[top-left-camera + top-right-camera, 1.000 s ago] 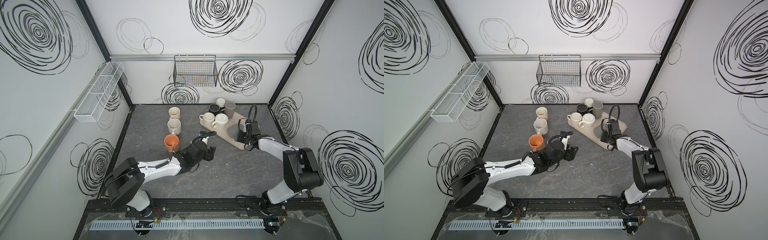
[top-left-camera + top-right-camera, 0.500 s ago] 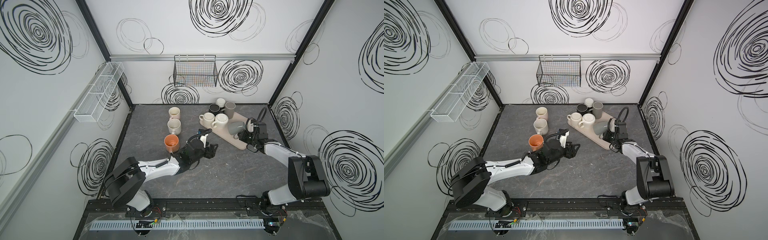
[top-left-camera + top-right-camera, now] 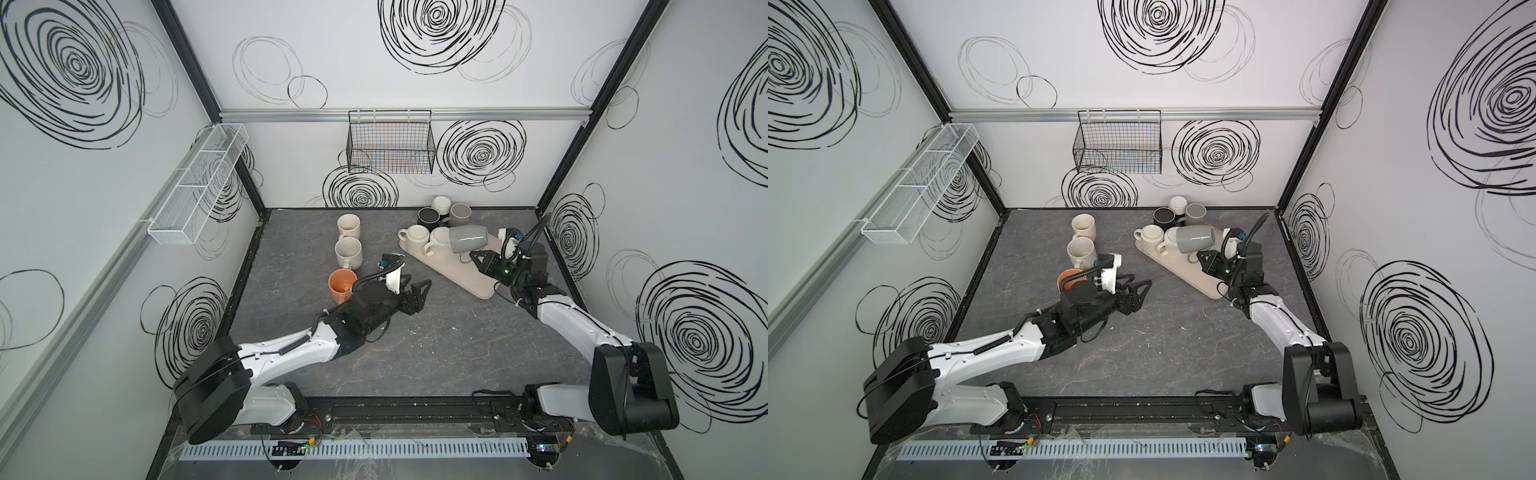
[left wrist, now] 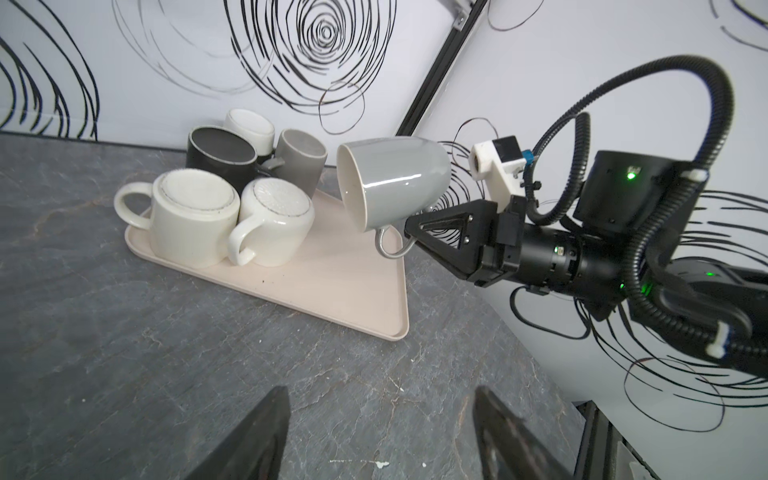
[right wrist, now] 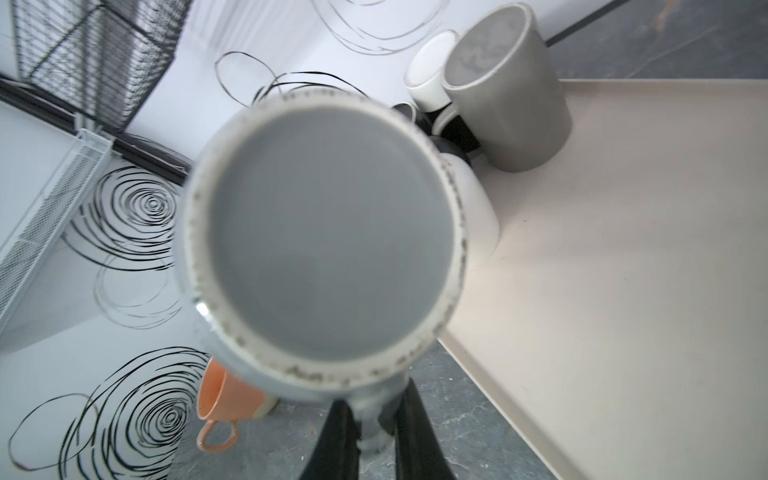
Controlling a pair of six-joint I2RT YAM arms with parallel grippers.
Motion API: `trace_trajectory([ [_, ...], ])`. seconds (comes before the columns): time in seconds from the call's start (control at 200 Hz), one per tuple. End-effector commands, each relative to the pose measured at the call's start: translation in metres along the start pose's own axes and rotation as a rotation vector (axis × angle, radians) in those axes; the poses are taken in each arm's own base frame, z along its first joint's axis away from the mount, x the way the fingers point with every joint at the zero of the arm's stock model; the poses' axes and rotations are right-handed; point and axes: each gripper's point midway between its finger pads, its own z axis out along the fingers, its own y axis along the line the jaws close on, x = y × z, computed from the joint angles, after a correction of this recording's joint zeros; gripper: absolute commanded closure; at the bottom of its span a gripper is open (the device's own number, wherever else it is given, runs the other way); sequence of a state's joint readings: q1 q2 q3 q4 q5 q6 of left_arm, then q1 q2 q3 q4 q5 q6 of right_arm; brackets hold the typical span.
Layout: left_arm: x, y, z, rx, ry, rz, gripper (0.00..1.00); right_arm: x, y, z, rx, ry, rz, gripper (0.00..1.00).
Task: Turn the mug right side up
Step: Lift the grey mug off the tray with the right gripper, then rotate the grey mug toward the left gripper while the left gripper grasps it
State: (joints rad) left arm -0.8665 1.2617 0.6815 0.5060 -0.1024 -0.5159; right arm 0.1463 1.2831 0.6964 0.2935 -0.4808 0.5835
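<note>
The grey mug hangs on its side above the beige tray, mouth turned toward the left side. My right gripper is shut on the mug's handle from below. In the right wrist view the mug's unglazed base fills the frame. In the left wrist view the mug floats clear of the tray. My left gripper stands open over bare table in the middle, holding nothing.
Two cream mugs sit upside down on the tray, with a black mug, a white one and a grey one behind. Two cream mugs and an orange mug stand upright at centre left. A wire basket hangs on the back wall.
My right gripper has lifted the grey mug off the tray and tipped it from upside down onto its side. My left gripper has opened wider and risen.
</note>
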Motion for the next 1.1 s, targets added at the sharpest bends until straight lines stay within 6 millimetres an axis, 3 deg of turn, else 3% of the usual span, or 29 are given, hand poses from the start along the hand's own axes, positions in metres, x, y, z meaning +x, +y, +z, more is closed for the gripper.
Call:
trace_trajectory([
  [0.0,-0.009,0.005,-0.016,-0.022,-0.033,0.039,0.25,-0.019,0.063,-0.017,-0.203,-0.085,-0.098,1.0],
  [0.14,-0.013,0.007,-0.029,0.009,-0.058,0.012,0.22,-0.009,0.1,-0.024,-0.31,-0.079,-0.127,1.0],
  [0.305,-0.015,-0.003,-0.025,0.083,-0.038,-0.001,0.22,0.004,0.142,-0.029,-0.451,-0.046,-0.147,1.0],
  [0.555,-0.021,-0.011,-0.027,0.126,-0.049,-0.013,0.2,0.014,0.183,-0.037,-0.595,-0.008,-0.142,1.0],
  [0.941,-0.045,-0.007,-0.042,0.182,-0.149,-0.071,0.21,0.029,0.221,-0.044,-0.729,0.05,-0.116,1.0],
  [1.096,-0.058,-0.013,-0.042,0.245,-0.19,-0.104,0.26,0.034,0.229,-0.047,-0.765,0.066,-0.096,1.0],
])
